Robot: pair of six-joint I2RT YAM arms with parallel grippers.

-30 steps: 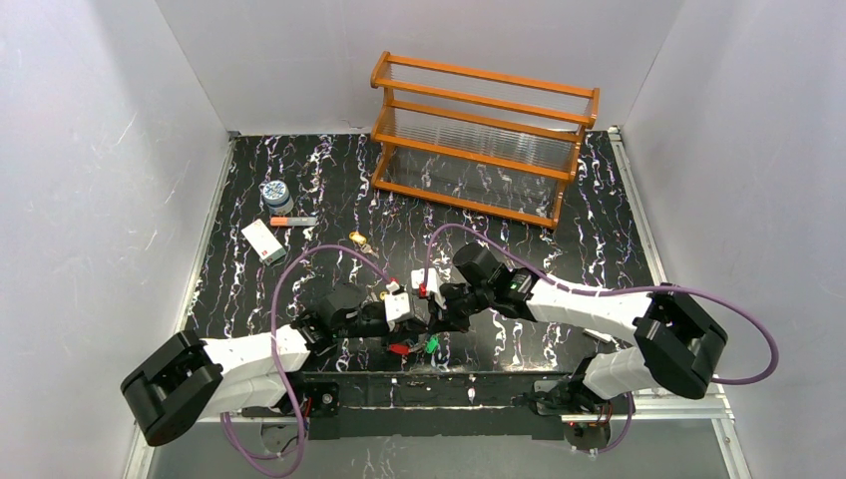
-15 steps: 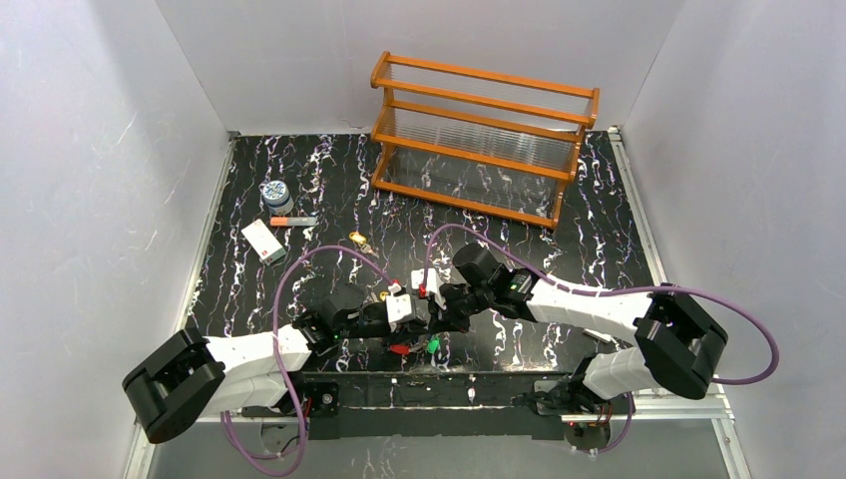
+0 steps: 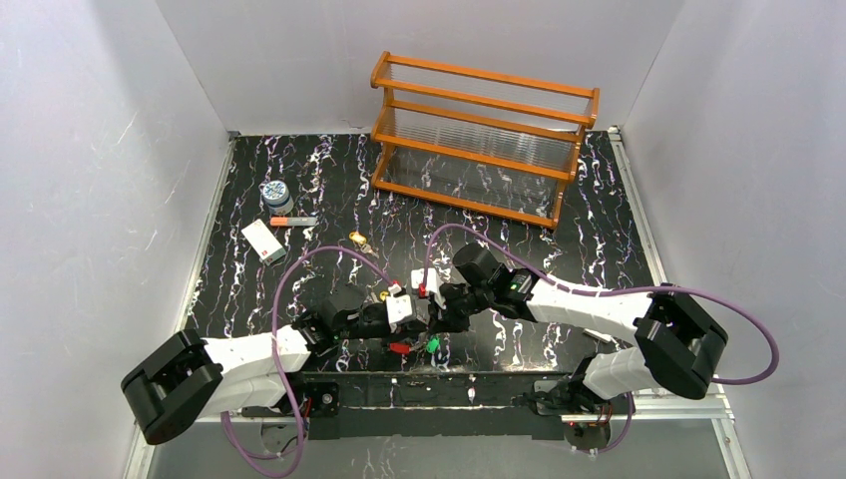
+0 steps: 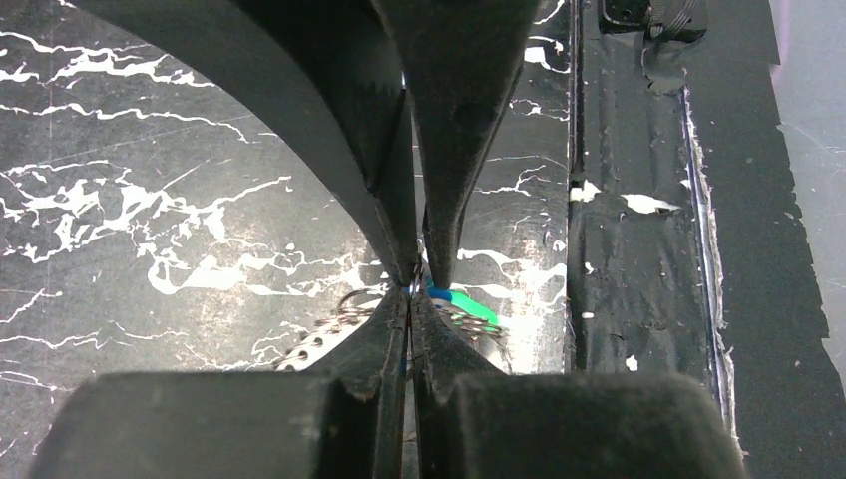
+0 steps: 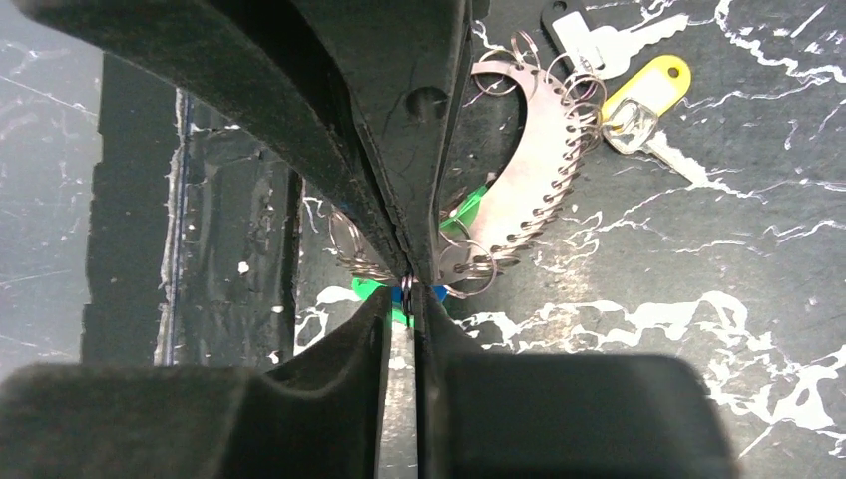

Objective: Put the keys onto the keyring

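My left gripper [image 3: 417,321] and right gripper [image 3: 429,317] meet tip to tip low over the near middle of the table. In the left wrist view my gripper [image 4: 411,291] is shut, with a sliver of a blue key [image 4: 437,291] in it. In the right wrist view my gripper [image 5: 407,291] is slightly open around a small metal ring of the keyring [image 5: 407,287]. A curved silvery plate [image 5: 544,160] with several small rings lies just behind. A green key [image 5: 371,289], a yellow key [image 5: 648,88] and a black-headed key [image 5: 584,38] lie by it. A red key [image 3: 399,348] and the green key [image 3: 433,345] show from above.
A wooden rack [image 3: 484,140] stands at the back. A round blue-white jar [image 3: 275,193], an orange-tipped stick [image 3: 292,221] and a white card [image 3: 263,240] lie at the left. A small yellowish item [image 3: 356,238] lies mid-table. The table's taped front edge [image 4: 638,200] is close by.
My left arm has stayed still. My left gripper stays shut and my right gripper has begun to open, still tip to tip.
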